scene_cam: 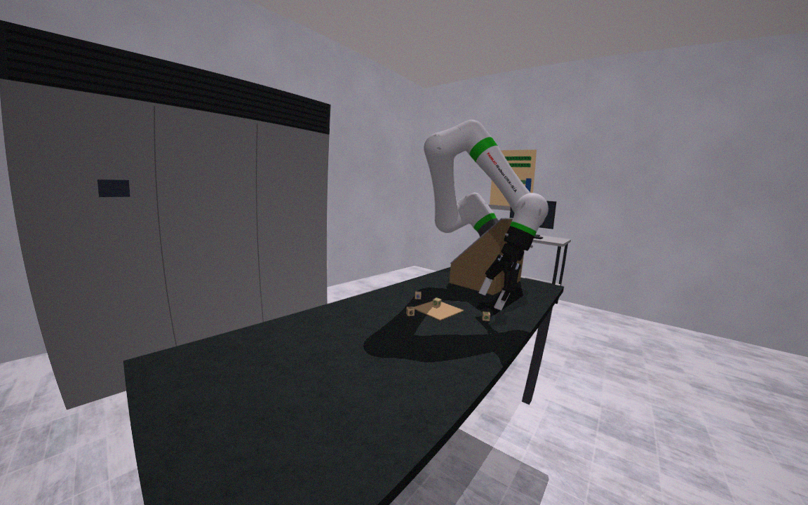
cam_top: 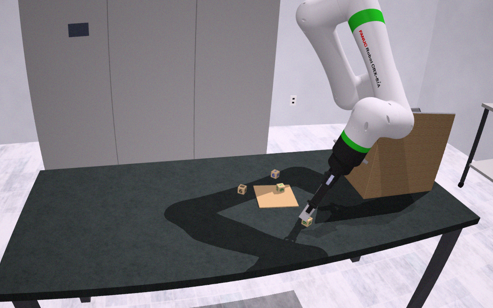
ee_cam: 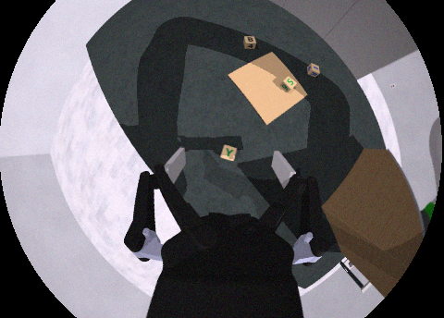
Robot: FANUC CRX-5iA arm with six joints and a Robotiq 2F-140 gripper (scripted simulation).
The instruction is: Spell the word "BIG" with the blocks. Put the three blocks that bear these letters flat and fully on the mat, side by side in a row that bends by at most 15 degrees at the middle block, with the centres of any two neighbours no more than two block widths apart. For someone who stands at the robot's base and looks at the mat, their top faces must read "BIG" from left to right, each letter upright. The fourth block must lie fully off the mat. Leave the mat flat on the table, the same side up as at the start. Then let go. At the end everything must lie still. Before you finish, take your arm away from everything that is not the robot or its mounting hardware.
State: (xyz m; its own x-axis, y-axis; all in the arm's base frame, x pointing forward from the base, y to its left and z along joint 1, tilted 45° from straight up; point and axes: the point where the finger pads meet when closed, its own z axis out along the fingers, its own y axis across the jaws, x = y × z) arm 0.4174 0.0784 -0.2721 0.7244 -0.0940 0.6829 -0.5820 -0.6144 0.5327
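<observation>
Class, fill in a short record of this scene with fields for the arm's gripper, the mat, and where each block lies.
gripper: open, holding nothing, above the near block
mat: tan, flat on the dark table
block on mat: one, near a corner
near block: off the mat, green letter on top
other blocks: two off the mat, one beside it, one behind it
</observation>
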